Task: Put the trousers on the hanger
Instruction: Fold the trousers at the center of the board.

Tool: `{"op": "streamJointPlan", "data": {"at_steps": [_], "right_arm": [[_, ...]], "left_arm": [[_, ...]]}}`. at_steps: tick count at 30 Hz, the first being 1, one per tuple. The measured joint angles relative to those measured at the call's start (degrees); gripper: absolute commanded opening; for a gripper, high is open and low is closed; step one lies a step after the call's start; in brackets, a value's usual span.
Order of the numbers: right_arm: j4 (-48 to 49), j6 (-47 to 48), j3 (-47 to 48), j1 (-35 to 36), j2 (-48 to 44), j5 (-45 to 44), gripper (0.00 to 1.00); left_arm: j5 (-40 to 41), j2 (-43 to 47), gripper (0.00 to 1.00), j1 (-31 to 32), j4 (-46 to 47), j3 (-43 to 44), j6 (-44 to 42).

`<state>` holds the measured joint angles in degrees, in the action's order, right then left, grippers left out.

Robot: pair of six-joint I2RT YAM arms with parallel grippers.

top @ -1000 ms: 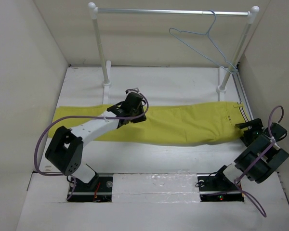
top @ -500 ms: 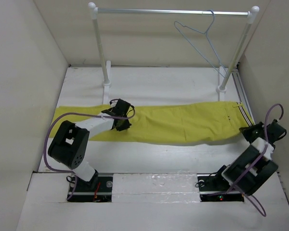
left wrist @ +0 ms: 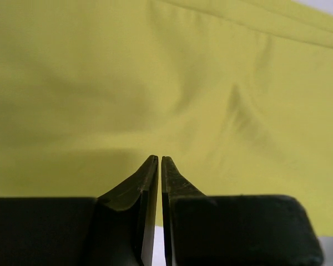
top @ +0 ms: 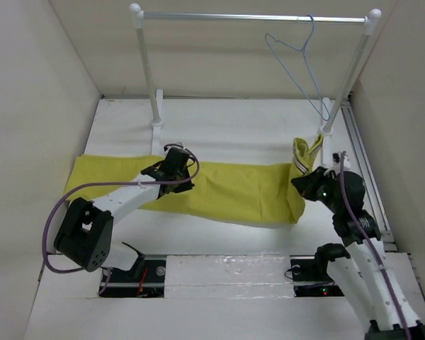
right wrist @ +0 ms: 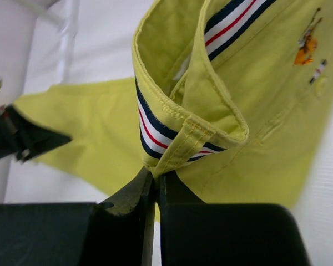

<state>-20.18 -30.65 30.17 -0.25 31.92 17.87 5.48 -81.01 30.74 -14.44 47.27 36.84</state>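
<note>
Mustard-yellow trousers (top: 227, 190) lie left to right across the table (top: 234, 120), legs flat at left, waistband end held up at right. There the right gripper (right wrist: 154, 173) has its jaws clamped on the striped waistband fold. Over the mid-leg cloth the left gripper (left wrist: 159, 159) has jaws together, nothing seen between them. At far right the hanger (top: 297, 60) hangs on the rail (top: 234, 16), apart from the trousers.

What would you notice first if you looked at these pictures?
The big mustard-yellow cloth trousers catch the eye first, stretched across the middle of the white table. At their right end the right tool pinches the striped waistband and holds it up off the table. Behind, a thin pale blue-grey wire hanger hangs on the silver rail with nothing on it.
</note>
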Motion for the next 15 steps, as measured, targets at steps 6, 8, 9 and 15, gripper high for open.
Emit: {"op": "streamJointPlan", "data": {"at_steps": [6, 8, 9, 15], "right_arm": [[-4.5, -5.7, 13.6, 34.2, 13.1, -18.1, 0.0], [-6.5, -5.4, 23.2, 40.6, 21.5, -22.8, 0.0], [-6.5, -5.2, 27.7, 42.2, 25.2, -24.0, 0.0], [-5.0, -2.3, 39.8, 37.4, 31.4, -25.0, 0.0]], "left_arm": [[-4.0, 5.5, 0.03, 0.4, 4.8, -7.8, 0.7], [-5.0, 4.9, 0.02, 0.4, 5.7, -9.3, 1.2], [-5.5, 4.4, 0.02, 0.4, 6.1, -9.9, 1.4], [-8.5, 3.4, 0.01, 0.4, 10.1, -12.7, 3.0]]}}
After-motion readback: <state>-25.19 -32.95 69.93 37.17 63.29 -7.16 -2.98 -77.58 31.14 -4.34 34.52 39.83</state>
